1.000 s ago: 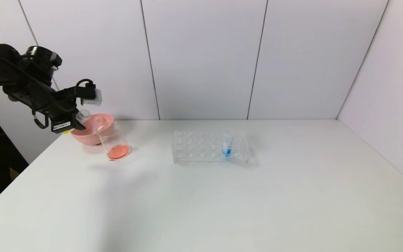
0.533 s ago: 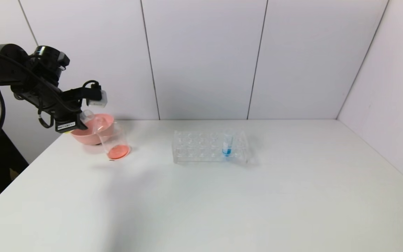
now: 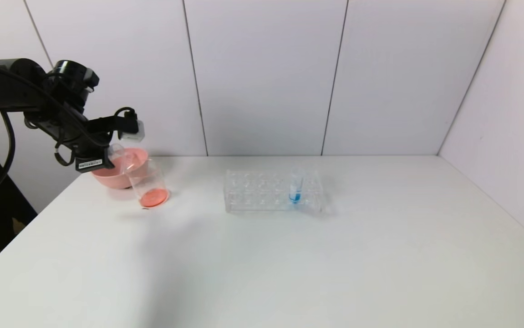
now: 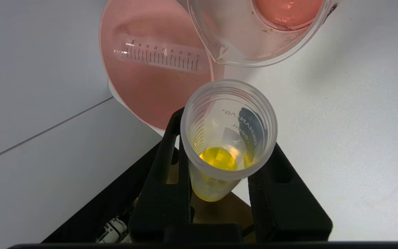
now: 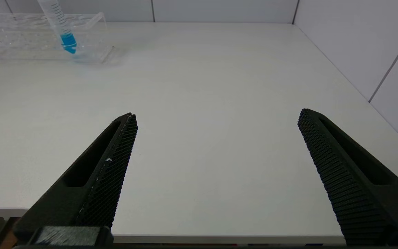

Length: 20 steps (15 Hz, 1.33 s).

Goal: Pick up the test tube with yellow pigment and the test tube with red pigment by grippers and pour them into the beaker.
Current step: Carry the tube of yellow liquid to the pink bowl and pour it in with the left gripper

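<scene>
A: Left gripper (image 4: 219, 180), what's it doing?
B: Clamping the yellow tube (image 4: 227, 138), one finger (image 4: 164, 173) pressing on each side. Yellow liquid (image 4: 218, 158) is sitting at the tube's bottom, mouth facing the camera. In the head view the gripper (image 3: 107, 157) is hanging over the table's (image 3: 262, 255) far-left corner, at about 10 o'clock from the table centre.

A: Beaker?
B: Beaker (image 3: 148, 182) is standing on the table, touching the pink bowl (image 3: 118, 167) on its 4 o'clock side. Red-orange liquid (image 3: 154, 197) is lying in its bottom. In the left wrist view the beaker (image 4: 254, 31) is just beyond the tube's mouth.

A: Red tube?
B: An empty marked tube (image 4: 160, 57) is lying inside the bowl (image 4: 150, 79); can't tell if it's that one.

A: Right gripper?
B: Fingers (image 5: 109, 166) standing wide apart, gripping nothing, hovering over the table's near edge. Not showing in the head view.

A: Anything else?
B: Clear rack (image 3: 273, 190) near the centre, toward 12 o'clock, blue tube (image 3: 295, 186) standing in it.
</scene>
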{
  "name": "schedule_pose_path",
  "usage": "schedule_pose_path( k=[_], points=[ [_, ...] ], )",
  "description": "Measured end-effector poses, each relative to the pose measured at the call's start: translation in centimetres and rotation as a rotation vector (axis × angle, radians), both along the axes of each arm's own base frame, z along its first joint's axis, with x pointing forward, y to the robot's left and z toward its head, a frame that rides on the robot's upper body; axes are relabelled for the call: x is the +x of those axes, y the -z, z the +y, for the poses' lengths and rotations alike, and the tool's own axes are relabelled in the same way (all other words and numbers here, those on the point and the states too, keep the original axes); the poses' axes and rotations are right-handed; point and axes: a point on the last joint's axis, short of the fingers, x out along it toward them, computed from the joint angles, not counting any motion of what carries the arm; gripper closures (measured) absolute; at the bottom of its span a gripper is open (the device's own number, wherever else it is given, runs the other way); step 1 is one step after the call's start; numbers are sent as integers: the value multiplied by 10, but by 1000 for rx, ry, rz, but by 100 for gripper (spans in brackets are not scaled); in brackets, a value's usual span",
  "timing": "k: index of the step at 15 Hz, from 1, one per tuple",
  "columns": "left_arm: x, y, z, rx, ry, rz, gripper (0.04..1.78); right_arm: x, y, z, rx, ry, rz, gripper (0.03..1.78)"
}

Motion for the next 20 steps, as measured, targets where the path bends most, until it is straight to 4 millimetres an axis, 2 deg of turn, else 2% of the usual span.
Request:
schedule_pose_path(
  k=[9, 20],
  points=[
    [5, 8, -10, 83, -23, 23, 133, 0, 0, 0, 0, 0, 0, 11],
    [4, 9, -14, 81, -11, 42, 133, 0, 0, 0, 0, 0, 0, 11]
  ],
)
